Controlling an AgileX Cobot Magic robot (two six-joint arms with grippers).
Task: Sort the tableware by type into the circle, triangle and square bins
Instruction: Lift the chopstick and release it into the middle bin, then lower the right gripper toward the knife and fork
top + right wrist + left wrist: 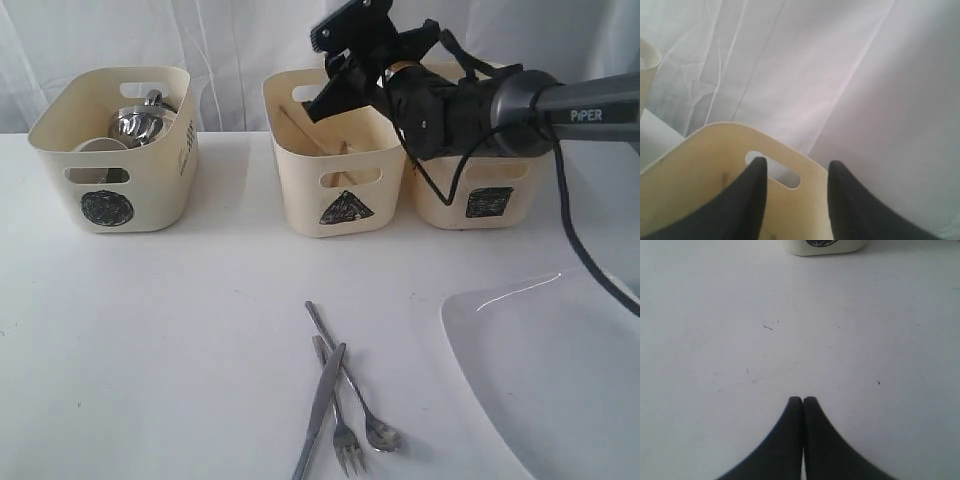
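The knife point(320, 408), fork point(338, 420) and spoon point(352, 382) lie crossed on the white table near its front. The large white plate point(550, 385) fills the front right corner. Steel mugs point(140, 122) and a white rim, perhaps the white bowl point(100, 146), sit in the circle bin point(110, 205). A wooden chopstick point(300, 130) leans inside the triangle bin point(340, 208). My right gripper point(322, 95) point(795, 167) hangs open and empty over that bin's wall point(700, 175). My left gripper point(803, 400) is shut on nothing above bare table, out of the exterior view.
The square bin point(488, 202) stands behind my right arm point(470, 105). A bin's base point(822, 246) shows at the far edge of the left wrist view. White curtain point(840, 75) hangs behind the bins. Another cream rim point(647, 65) shows beside it.
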